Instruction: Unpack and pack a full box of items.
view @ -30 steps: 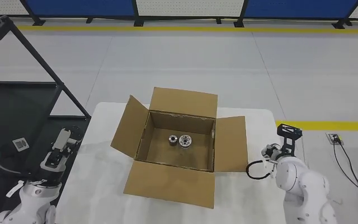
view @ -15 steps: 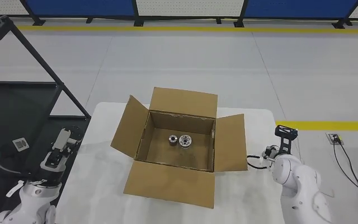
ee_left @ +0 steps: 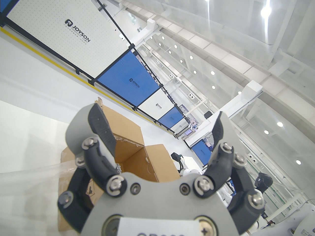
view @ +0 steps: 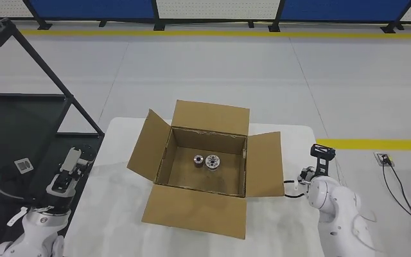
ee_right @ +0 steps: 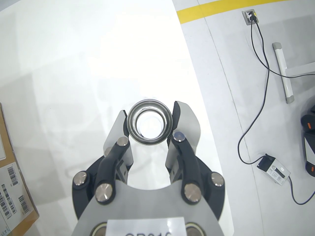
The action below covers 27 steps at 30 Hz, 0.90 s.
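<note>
A metal ring is being pinched by the right gripper over the white table, the open box beside it. The left gripper is being kept spread, the box ahead; 2 metal parts are lying inside.

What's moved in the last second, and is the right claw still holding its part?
The right arm shifted toward the box, right claw still shut on the metal ring. The left arm, the box and the two metal parts inside it stayed put.
</note>
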Each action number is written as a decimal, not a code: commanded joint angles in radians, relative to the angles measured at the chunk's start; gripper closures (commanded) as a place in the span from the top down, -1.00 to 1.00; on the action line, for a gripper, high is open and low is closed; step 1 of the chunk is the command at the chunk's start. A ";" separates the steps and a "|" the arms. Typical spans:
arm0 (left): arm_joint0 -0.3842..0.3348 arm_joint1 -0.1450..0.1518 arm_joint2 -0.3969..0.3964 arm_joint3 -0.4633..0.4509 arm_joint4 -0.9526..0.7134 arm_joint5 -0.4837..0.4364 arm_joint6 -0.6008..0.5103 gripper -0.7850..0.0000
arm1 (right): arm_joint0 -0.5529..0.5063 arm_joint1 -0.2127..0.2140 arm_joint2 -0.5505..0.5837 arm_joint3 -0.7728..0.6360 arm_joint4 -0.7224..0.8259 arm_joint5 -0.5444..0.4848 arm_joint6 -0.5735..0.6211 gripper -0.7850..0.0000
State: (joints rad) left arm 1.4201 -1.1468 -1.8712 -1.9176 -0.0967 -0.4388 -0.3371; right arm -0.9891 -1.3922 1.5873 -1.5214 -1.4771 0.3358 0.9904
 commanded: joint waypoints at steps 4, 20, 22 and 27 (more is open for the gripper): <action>0.000 0.000 0.000 0.000 0.000 0.000 0.000 1.00 | -0.003 0.001 0.003 0.000 0.005 0.003 -0.004 1.00; 0.000 0.000 0.000 0.000 0.000 0.000 0.000 1.00 | -0.125 -0.003 0.073 -0.319 0.103 0.106 -0.130 1.00; 0.000 0.000 0.000 0.000 0.000 0.000 0.000 1.00 | -0.151 -0.004 0.077 -0.391 0.125 0.109 -0.156 1.00; 0.000 0.000 0.000 0.000 0.000 0.000 0.000 1.00 | -0.219 -0.008 0.053 -0.565 0.191 0.076 -0.224 1.00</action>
State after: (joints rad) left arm 1.4201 -1.1468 -1.8712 -1.9176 -0.0967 -0.4388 -0.3371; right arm -1.1958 -1.4000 1.6484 -2.0521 -1.2979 0.4245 0.7788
